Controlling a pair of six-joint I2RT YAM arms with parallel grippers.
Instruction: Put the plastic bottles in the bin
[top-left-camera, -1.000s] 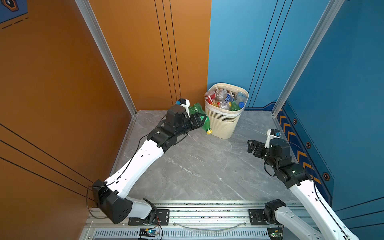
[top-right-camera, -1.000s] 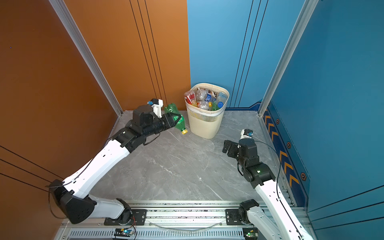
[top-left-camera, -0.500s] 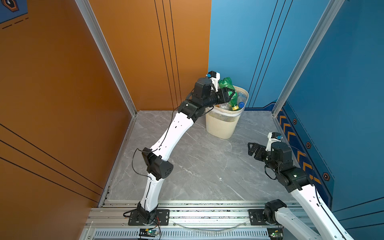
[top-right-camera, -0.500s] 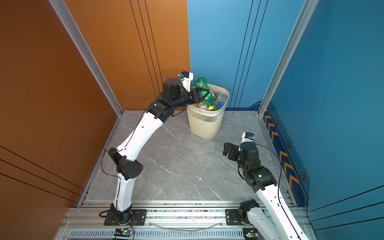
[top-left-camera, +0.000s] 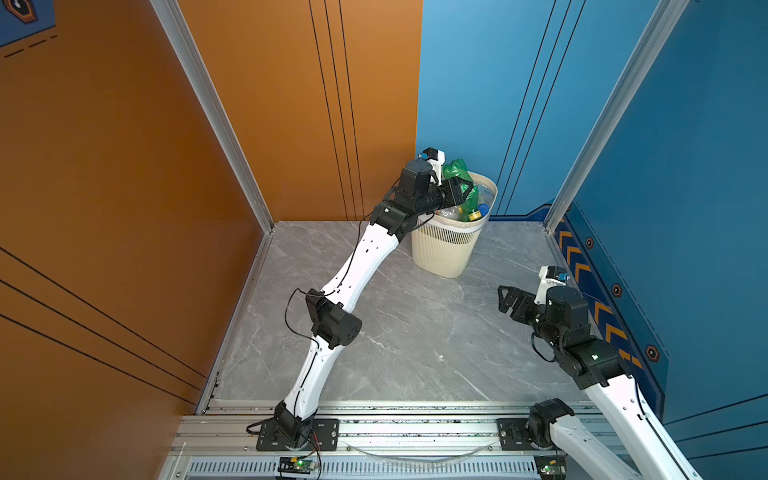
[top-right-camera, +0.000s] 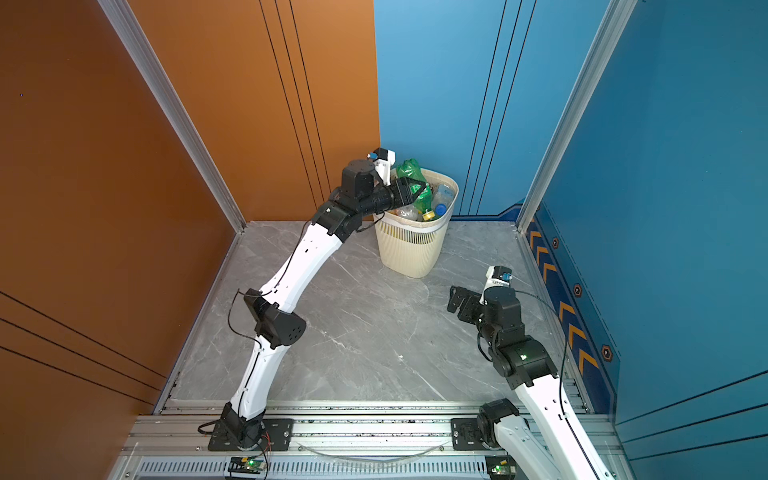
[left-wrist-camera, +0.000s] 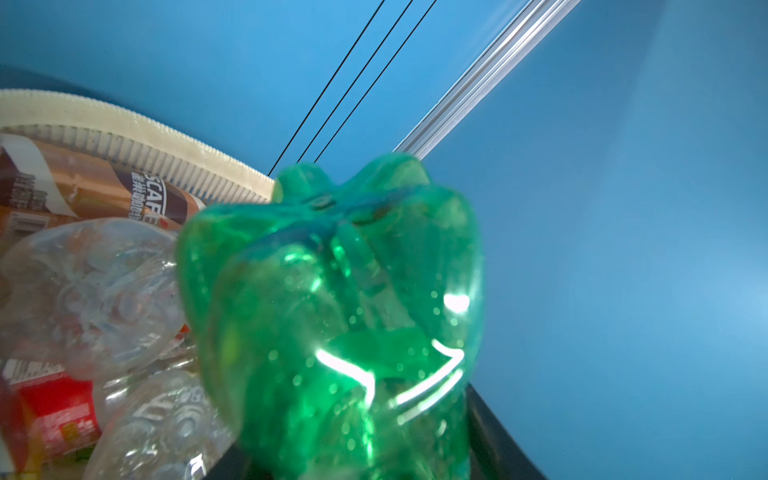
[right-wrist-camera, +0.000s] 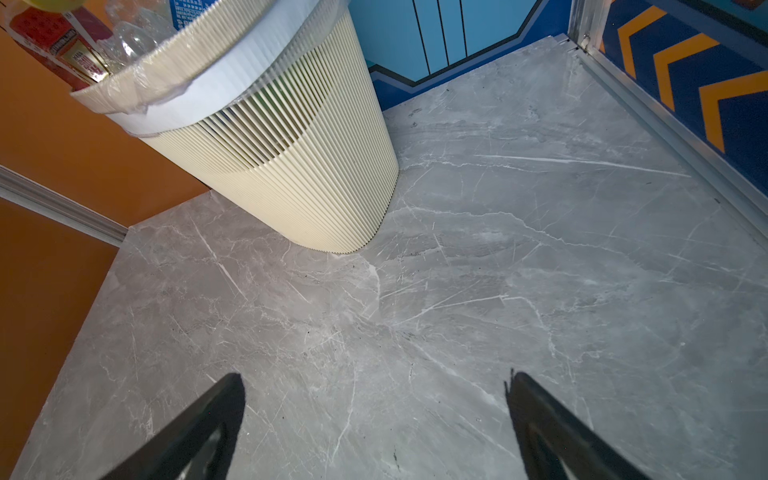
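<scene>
We log the right gripper (top-left-camera: 508, 297) nearest, at 3 o'clock of the grey marble surface (top-left-camera: 415, 332). Its jaws are spread wide with nothing between them, and it hangs over bare surface, well apart from the bin (top-left-camera: 444, 249). Farther back, at 1 o'clock, the bin stands upright near the rear wall, heaped to the rim with plastic bottles (left-wrist-camera: 91, 291): clear, brown-label, red-label. Over its 10 o'clock rim the left gripper (top-left-camera: 462, 192) is clenched on 1 green bottle (top-left-camera: 455, 168), tilted, base up, yellow cap (top-left-camera: 475, 215) down inside the rim. We cannot tell whether it touches the heap.
</scene>
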